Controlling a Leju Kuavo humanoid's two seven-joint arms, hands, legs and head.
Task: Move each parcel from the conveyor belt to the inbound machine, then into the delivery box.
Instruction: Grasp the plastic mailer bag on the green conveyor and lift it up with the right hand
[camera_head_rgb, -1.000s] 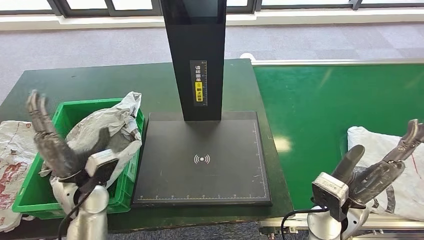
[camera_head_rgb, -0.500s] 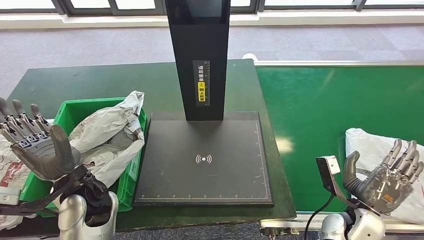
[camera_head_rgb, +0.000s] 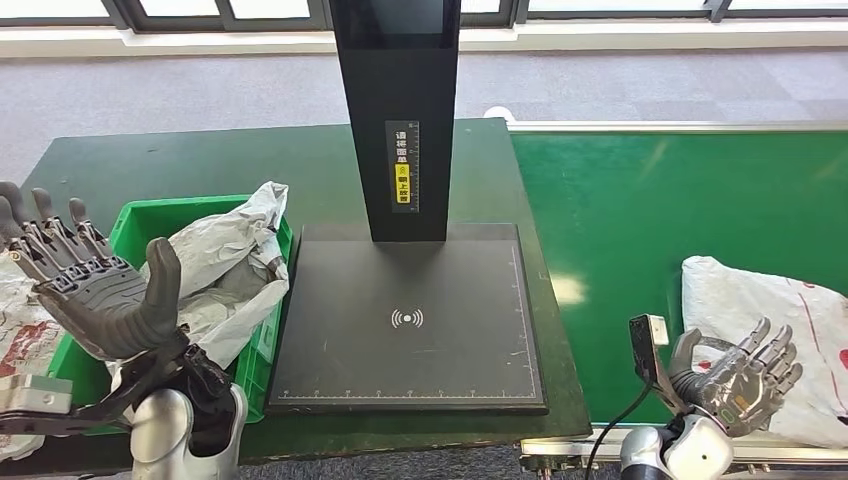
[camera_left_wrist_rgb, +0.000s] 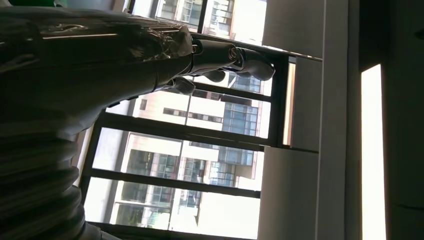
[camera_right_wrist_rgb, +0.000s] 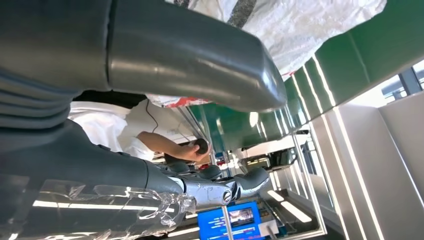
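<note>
Rising at about eight o'clock in the head view, the left robot hand (camera_head_rgb: 95, 290) is standing upright with its palm turned toward the middle of the scene, its fingers spread wide and pointing toward twelve o'clock, its thick thumb sticking out toward two o'clock, and it is holding nothing. It is hovering over the near left corner of the green delivery box (camera_head_rgb: 262, 340), which is sitting on the dark green tabletop (camera_head_rgb: 200, 160) at nine o'clock. A crumpled grey parcel in the box (camera_head_rgb: 225, 265) is lying inside, one corner poking up above the far rim. Another wrinkled white bag (camera_head_rgb: 15, 335) is lying on the tabletop just beside the box, at its nine o'clock side.

The inbound machine (camera_head_rgb: 405, 320) is occupying the centre, its flat black pad bare and its black column rising toward twelve o'clock.

At about four o'clock the right robot hand (camera_head_rgb: 735, 375) is sitting low, palm down, with fingers loosely apart and gently curved, gripping nothing. It is hanging over the near edge of the green conveyor belt (camera_head_rgb: 640, 200), just beside a white parcel (camera_head_rgb: 770, 310) resting on the belt at three to four o'clock. In the right wrist view the same parcel (camera_right_wrist_rgb: 295, 25) is showing beyond the thumb.
</note>
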